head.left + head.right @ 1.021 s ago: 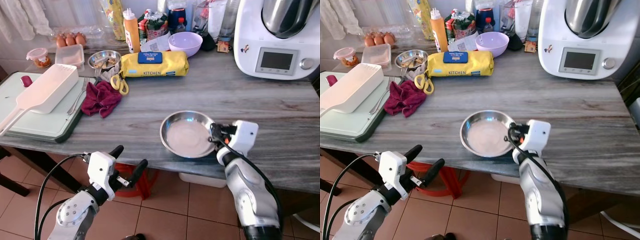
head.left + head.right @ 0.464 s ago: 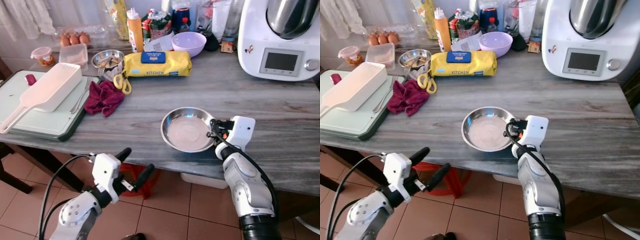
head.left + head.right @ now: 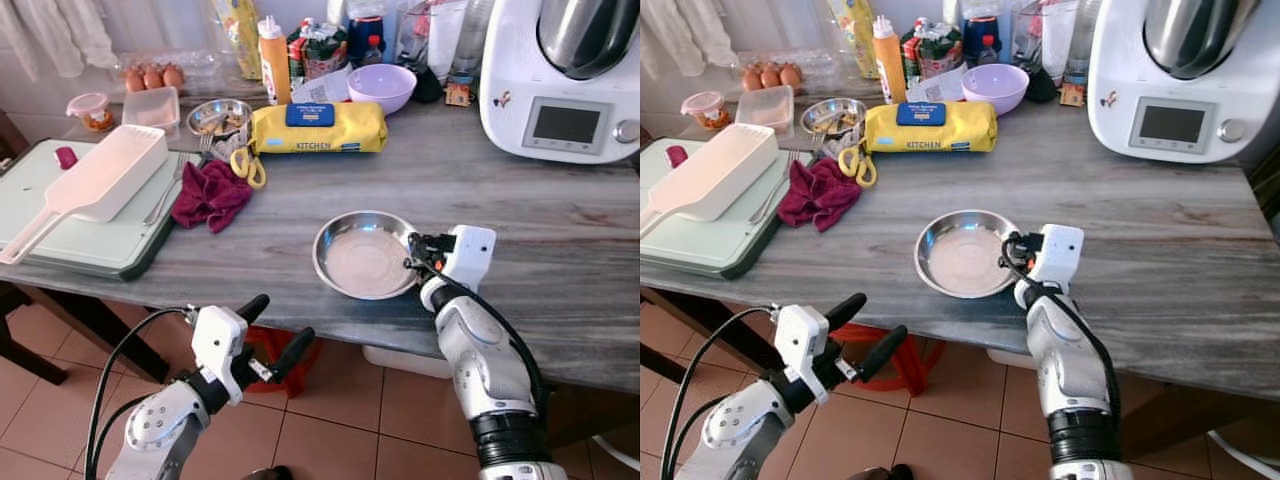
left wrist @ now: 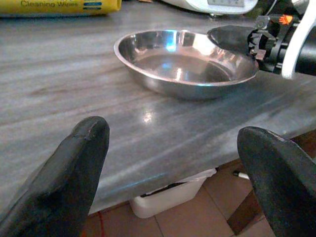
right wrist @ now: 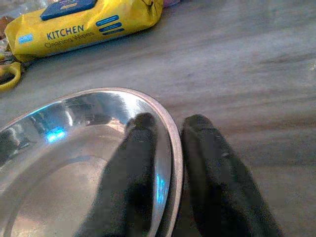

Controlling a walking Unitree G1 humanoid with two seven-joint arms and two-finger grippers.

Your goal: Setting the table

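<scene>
Bowl dragged left — right gripper pinching rim, bowl upright.

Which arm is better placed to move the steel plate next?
The right. Its gripper already has its jaws on either side of the plate's rim, while the left gripper is held open at the table's front edge.

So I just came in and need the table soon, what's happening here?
The robot is setting the table. Its right gripper pinches the rim of a steel plate that lies flat on the grey table near the front edge, one finger inside the rim and one outside. The left gripper is held open at the table's front edge, holding nothing. A yellow pack of wipes and a red cloth lie further back.
</scene>
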